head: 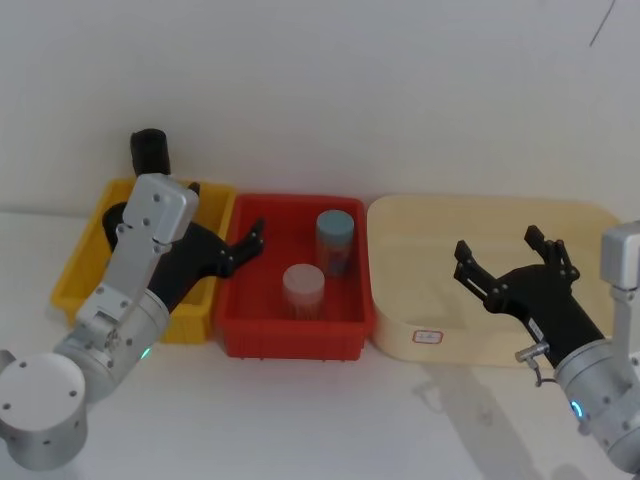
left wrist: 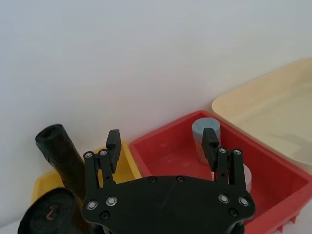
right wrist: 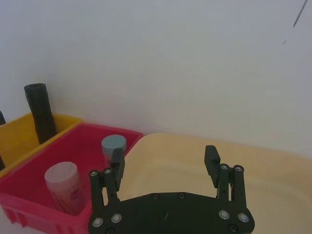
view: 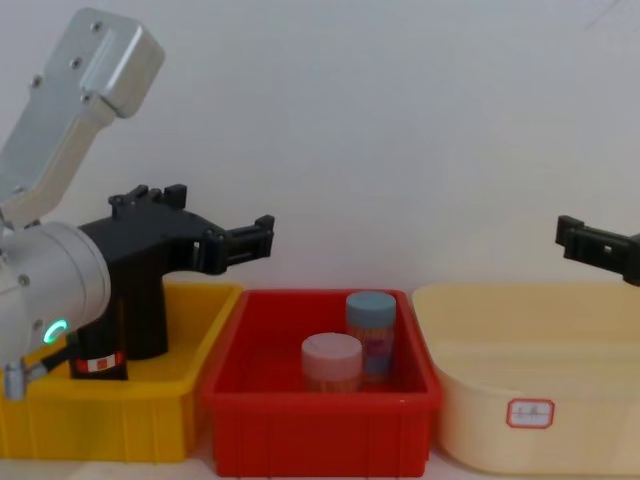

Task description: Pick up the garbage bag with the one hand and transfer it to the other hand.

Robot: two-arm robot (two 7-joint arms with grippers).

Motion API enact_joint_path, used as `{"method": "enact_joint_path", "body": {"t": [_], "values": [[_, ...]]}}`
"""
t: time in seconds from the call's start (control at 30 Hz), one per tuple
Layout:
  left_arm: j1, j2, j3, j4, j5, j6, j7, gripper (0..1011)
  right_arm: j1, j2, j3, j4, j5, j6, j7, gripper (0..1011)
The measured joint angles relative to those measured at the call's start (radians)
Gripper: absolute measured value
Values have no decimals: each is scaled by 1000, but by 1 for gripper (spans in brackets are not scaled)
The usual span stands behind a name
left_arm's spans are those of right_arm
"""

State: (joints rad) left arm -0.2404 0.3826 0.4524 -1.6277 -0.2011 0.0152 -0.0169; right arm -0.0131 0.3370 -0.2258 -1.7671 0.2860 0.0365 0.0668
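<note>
The garbage bag [view: 100, 364], a black roll with a red-and-white label band, sits in the yellow bin [view: 120, 410], partly hidden behind my left arm. In the left wrist view a black roll end with a red mark [left wrist: 48, 214] lies close beside the gripper's base. My green-ringed left gripper [head: 222, 210] [left wrist: 162, 141] is open and empty, hovering above the rim between the yellow and red bins. My blue-ringed right gripper [head: 498, 245] [right wrist: 164, 158] is open and empty above the cream tub [head: 590, 215].
A plain black roll [head: 150, 152] [left wrist: 58, 146] [right wrist: 40, 112] stands upright at the back of the yellow bin against the wall. The red bin [head: 240, 335] in the middle holds a blue-lidded jar [head: 335, 240] and a white-lidded jar [head: 303, 290].
</note>
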Motion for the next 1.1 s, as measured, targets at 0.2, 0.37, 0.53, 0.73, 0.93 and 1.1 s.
{"method": "enact_joint_path", "body": {"t": [0.2,0.37,0.53,0.73,0.93,1.1], "values": [[-16,13,-12,-24,-20,20,-36,1001,22,0,-9,-21,-9,34,2,1001],[-32,38,-40,-72,-55,53,-78,1001,60,-1,-22,-52,-13,93,16,1001],[-36,73,-87,-125,-102,82,-122,1001,93,-6,-31,-72,-10,144,29,1001],[-18,128,-162,-174,-168,116,-181,1000,133,-15,-38,-84,10,224,51,1001],[19,193,-243,-194,-231,148,-239,1001,169,-22,-47,-79,29,291,75,1001],[61,239,-301,-196,-269,162,-272,1001,208,-32,-63,-57,42,346,98,1001]]}}
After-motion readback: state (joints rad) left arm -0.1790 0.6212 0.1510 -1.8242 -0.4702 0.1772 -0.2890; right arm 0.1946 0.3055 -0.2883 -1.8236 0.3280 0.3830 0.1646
